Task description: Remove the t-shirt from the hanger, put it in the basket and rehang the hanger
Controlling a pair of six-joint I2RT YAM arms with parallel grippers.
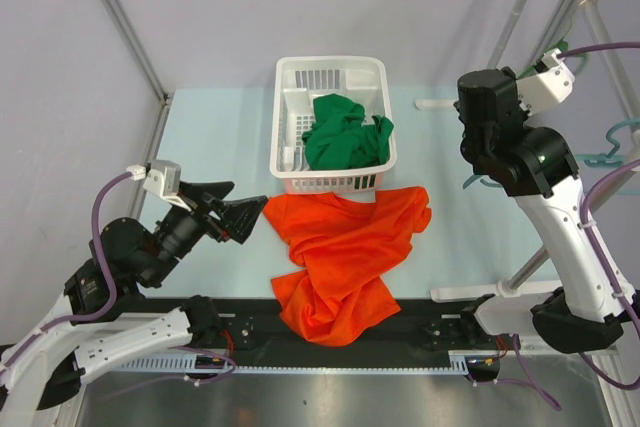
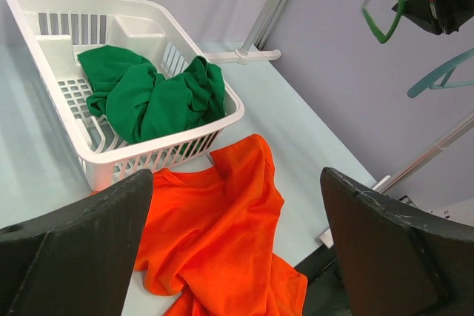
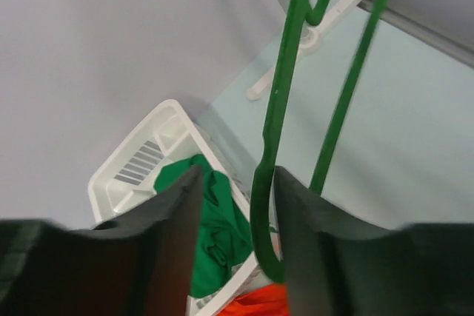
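orange t-shirt (image 1: 345, 252), green hanger (image 3: 276, 109), white basket (image 1: 330, 65)

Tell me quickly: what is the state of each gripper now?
Left gripper: open, empty.
Right gripper: partly open, green hanger between its fingers, not clamped.

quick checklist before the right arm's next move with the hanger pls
1. Orange t-shirt off the green hanger: ok, it lies on the table.
2. Hanger bare of cloth: ok in the part the right wrist view shows.
3. Right gripper jaws parted, hanger between them: ok.
4. Hanger's hook caught on anything: cannot tell.
5. Left gripper open and empty: ok.
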